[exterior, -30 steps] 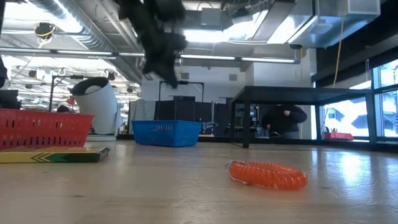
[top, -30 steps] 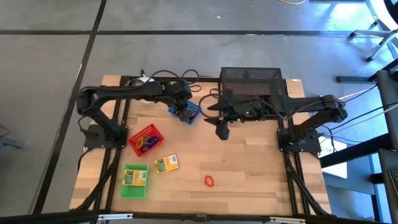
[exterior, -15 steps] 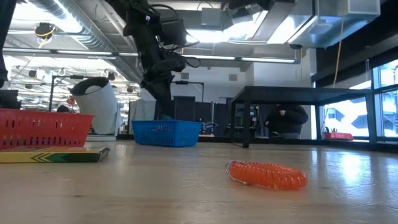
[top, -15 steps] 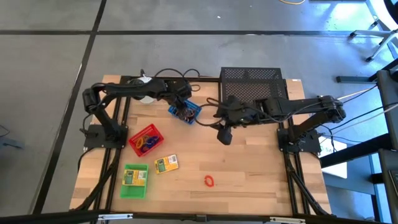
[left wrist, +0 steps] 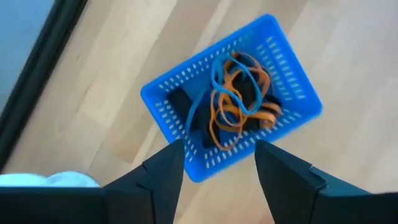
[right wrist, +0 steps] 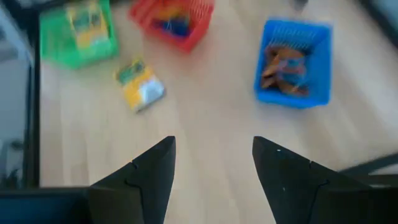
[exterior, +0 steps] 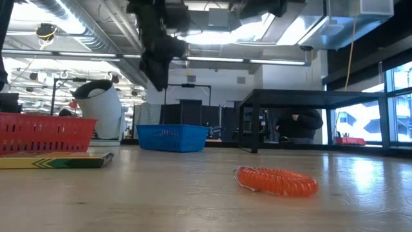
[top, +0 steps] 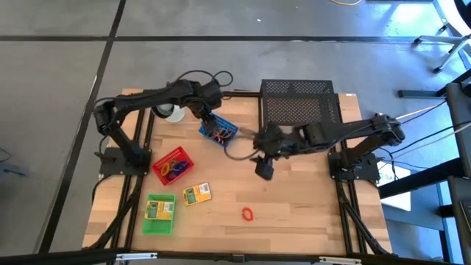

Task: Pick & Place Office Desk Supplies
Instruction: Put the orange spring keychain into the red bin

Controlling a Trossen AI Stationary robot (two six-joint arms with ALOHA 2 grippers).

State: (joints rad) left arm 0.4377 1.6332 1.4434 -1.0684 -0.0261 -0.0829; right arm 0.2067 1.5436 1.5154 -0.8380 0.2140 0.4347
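Our left end effector (left wrist: 214,168) is hanging right above the blue tray (left wrist: 231,96) with its fingers part open and nothing between them. A second ago it was clamped shut above that tray, so it looks like we've just dropped a band in and moved sideways. The tray now holds a tangle of blue, orange and black loops (left wrist: 239,99), so that drop reads as done.

Our right end effector (right wrist: 211,162) has come down a little in front of the black mesh rack (top: 298,103), near the middle of the worktop (top: 309,199). Its fingers are apart too, with nothing in them. From its wrist view we can see the green tray (right wrist: 78,28) with one yellow-green box inside, the red tray (right wrist: 171,18) with loops in it, and the second yellow-green box (right wrist: 140,84) lying loose on the wood.

What's left out, as far as we can tell: that loose box (top: 196,193) beside the green tray (top: 160,213), and the orange coil loop (top: 248,214) sitting alone near the front edge, well apart from every tray. We'd guess the right arm is heading for the coil next, but that's only a guess.
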